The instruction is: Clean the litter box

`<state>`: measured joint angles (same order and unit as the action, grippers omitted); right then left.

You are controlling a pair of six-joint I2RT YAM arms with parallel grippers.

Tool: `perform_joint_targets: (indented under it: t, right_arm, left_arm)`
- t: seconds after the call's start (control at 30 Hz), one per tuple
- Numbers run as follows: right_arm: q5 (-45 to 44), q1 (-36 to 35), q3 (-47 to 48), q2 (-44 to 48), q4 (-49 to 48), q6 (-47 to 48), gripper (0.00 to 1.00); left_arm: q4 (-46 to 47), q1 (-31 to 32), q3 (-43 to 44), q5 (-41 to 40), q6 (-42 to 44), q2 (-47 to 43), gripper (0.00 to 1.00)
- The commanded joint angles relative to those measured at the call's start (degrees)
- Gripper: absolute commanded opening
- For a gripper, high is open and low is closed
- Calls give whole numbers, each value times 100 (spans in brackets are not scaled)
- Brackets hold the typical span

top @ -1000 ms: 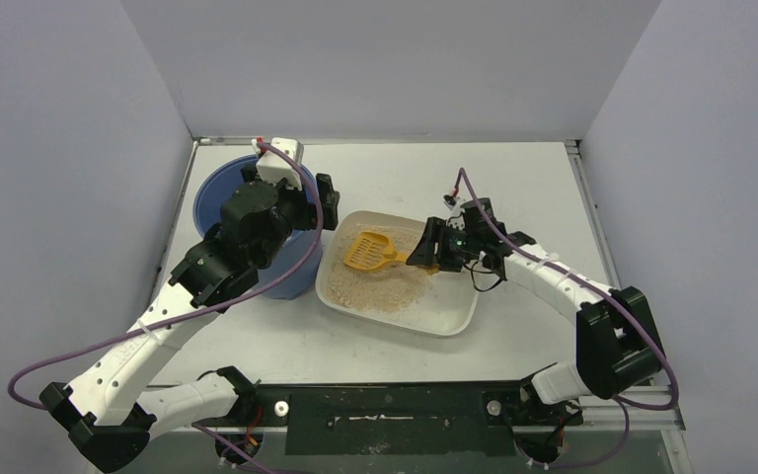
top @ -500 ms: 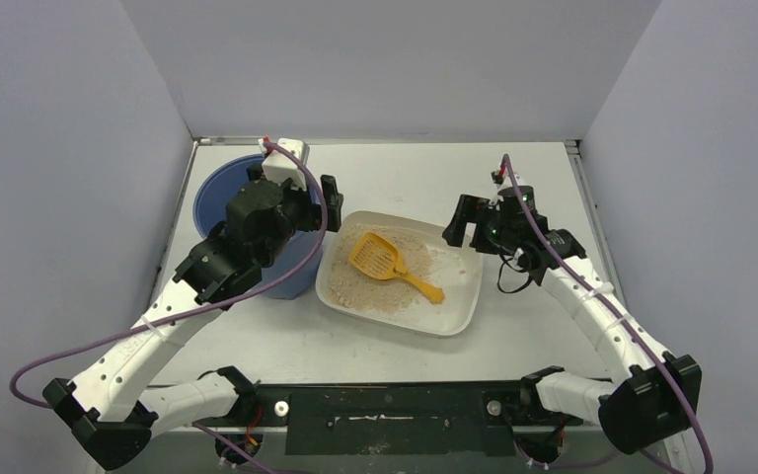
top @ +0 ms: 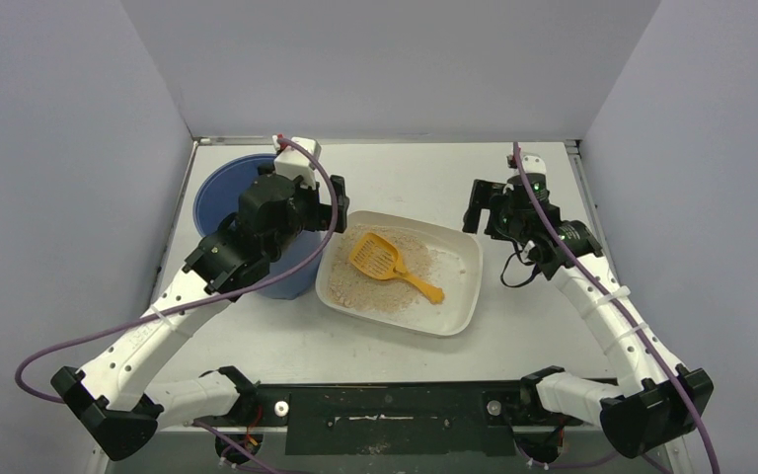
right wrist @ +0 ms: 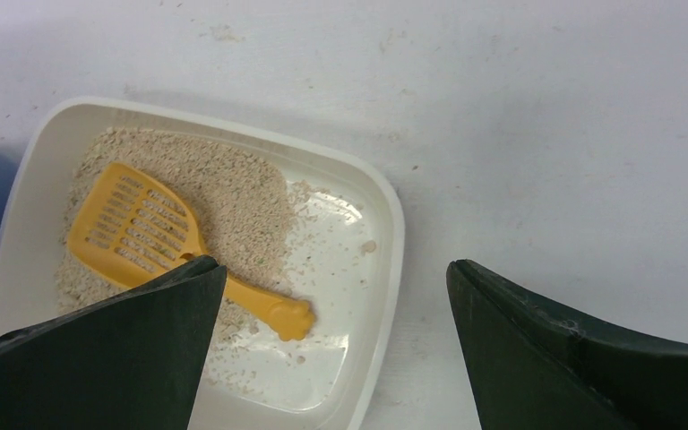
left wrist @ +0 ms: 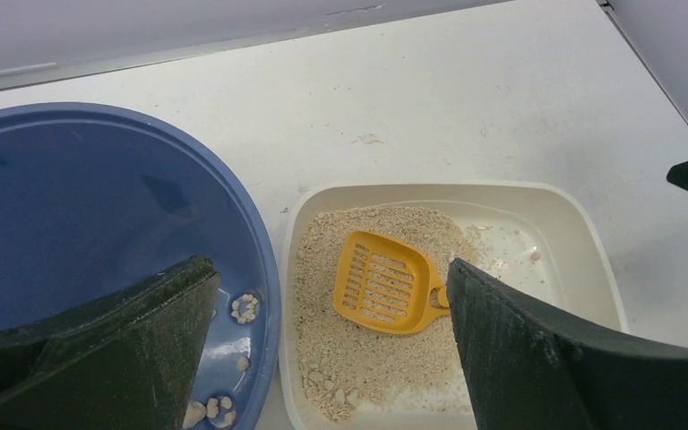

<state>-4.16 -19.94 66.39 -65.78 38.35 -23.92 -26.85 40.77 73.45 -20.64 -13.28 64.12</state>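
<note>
The cream litter box sits mid-table with tan litter heaped in its left half. An orange slotted scoop lies loose on the litter, handle pointing to the near right. My right gripper hovers open and empty above the box's far right corner. In the right wrist view the scoop and the box rim lie below my right gripper. My left gripper hangs open and empty over the gap between bucket and box. In the left wrist view the scoop lies beyond my left gripper.
A tall blue bucket stands against the litter box's left side. Several pale clumps lie on its bottom. Grey walls close in the table at the left, back and right.
My right gripper has opened, let go of the scoop handle and pulled away up and to the right. The scoop now lies in the litter. My left arm shifted slightly right.
</note>
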Motion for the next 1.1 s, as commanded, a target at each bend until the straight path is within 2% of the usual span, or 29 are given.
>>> perform_joint_targets:
  t: [0.0, 0.1, 0.27, 0.4, 0.63, 0.87, 1.07]
  right_arm:
    - [-1152, -19, 561, -167, 367, 274, 100]
    - [-1769, -136, 720, -253, 380, 271, 100]
    - [-2558, -889, 1247, -642, 527, 212, 100]
    - [-3104, -1339, 1241, -635, 270, 149, 100]
    - [-3247, -1398, 1039, -579, 259, -353, 100]
    - [-2829, -1393, 366, -125, 84, -76, 100]
    - [-2331, -1387, -210, 297, -237, -12, 100]
  left_arm:
    - [-3, -21, 422, 144, 1, 101, 97]
    - [-24, -20, 515, 202, 5, 192, 97]
    - [-72, -24, 645, 395, -102, 436, 97]
    - [-104, -1, 707, 639, -228, 595, 97]
    - [-462, 222, 884, 975, -377, 1054, 97]
    - [-508, 914, 823, 415, -591, 1359, 97]
    - [-133, 1252, 28, -33, -957, 1156, 97]
